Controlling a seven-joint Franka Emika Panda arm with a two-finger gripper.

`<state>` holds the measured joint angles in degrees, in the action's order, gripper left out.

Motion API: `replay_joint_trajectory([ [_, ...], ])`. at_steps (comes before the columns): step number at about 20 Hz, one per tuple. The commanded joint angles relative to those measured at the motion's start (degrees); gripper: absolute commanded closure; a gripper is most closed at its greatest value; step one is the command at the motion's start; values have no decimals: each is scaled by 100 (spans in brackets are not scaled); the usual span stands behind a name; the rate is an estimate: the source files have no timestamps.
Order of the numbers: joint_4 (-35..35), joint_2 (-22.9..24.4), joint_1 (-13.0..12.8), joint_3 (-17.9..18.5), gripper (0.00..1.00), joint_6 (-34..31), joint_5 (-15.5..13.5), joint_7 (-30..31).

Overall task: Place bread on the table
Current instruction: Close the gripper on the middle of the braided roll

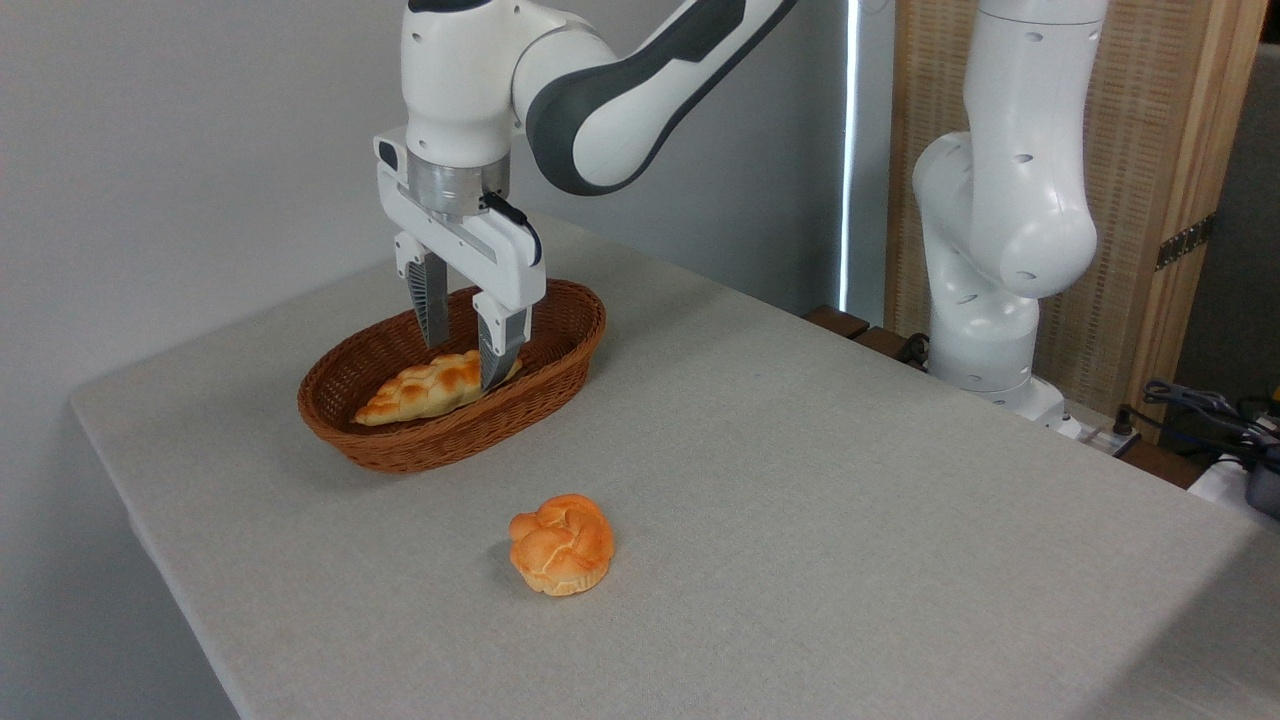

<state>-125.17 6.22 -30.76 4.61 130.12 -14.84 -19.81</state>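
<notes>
Desk [800, 520]: you have wide bare room to the right and near side; its left and far edges run close to the basket.
Basket [560, 370]: one, far left.
Bread [425, 390]: one, lying inside the basket.
Bun [562, 545]: one, on the desk nearer you.
Pincer [465, 360]: open, fingers straddling the bread's right end; you cannot tell if they touch.

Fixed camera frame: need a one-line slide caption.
Panda gripper lowered into the wicker basket, fingers straddling the braided bread; a round bun sits on the grey table.
</notes>
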Motion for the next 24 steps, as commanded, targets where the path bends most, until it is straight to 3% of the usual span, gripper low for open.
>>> replay_joint_trajectory([
  [1, -182, -51, -141, 75, 0, 373, -19, -40],
  [18, -236, -438, -343, 67, 1, 998, 96, -40],
  [22, -236, -438, -335, 67, 36, 1007, 96, -67],
  [23, -236, -438, -335, 67, 47, 1007, 96, -162],
  [24, -236, -438, -335, 67, 65, 998, 96, -311],
])
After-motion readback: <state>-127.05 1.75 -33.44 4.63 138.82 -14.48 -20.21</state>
